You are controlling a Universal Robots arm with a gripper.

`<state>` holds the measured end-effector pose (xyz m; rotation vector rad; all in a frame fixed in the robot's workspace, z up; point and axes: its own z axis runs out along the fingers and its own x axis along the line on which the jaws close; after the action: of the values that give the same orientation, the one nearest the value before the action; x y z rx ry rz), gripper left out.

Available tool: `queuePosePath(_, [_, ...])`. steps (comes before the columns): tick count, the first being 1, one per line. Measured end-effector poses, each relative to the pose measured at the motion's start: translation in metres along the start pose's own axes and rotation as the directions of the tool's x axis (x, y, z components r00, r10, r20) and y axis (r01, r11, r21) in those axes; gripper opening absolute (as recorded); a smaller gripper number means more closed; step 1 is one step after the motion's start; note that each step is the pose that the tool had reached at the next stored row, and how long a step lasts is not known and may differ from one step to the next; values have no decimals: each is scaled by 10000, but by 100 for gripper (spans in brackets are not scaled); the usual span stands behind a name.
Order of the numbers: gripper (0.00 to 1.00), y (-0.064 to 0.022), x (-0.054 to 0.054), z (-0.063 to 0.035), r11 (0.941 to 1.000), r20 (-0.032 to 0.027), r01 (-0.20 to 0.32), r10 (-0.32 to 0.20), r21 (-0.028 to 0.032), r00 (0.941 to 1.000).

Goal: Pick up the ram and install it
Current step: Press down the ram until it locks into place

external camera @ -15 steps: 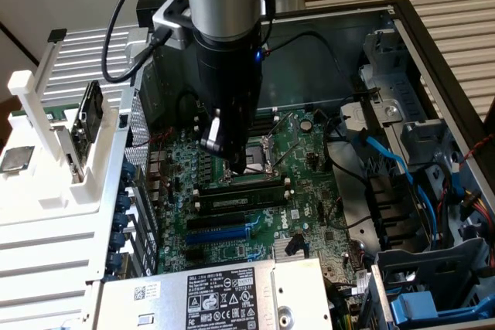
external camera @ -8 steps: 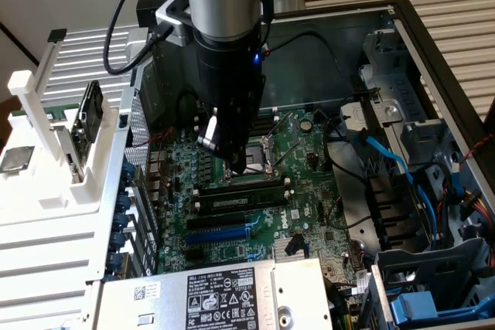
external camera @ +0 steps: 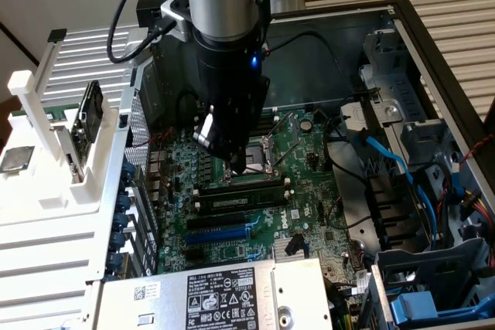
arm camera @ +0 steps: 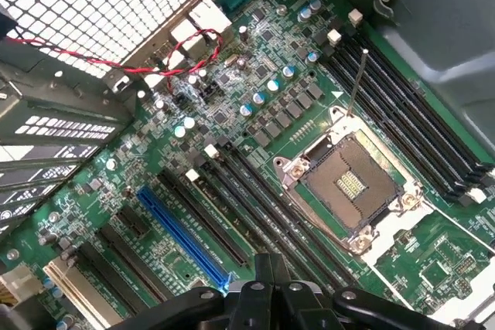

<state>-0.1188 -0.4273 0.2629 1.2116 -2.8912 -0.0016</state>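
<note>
My gripper hangs low inside the open computer case, just above the motherboard at the edge of the open CPU socket. In the wrist view its dark fingers meet, shut, with nothing between them. Under them run several long black memory slots with white end clips. In the exterior view a long dark stick with pale markings, the ram, lies seated along a slot just in front of the socket, a short way below my fingertips. I cannot pick the ram out in the wrist view.
A blue expansion slot lies beside the memory slots. The power supply fills the case's near side, with blue cables and drive bays at the exterior view's right. A white rack outside the case holds a dark flat part.
</note>
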Motion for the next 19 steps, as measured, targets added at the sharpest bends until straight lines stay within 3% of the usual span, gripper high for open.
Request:
queuePosePath(2, [10, 0, 0, 0, 9957, 9, -927, 927, -13, 9957])
queuePosePath(10, [10, 0, 0, 0, 9806, 21, -1959, 1959, -31, 9806])
queuePosePath(15, [10, 0, 0, 0, 9650, 26, -2621, 2621, -41, 9650])
queuePosePath(19, [10, 0, 0, 0, 9493, 30, -3143, 3144, -50, 9493])
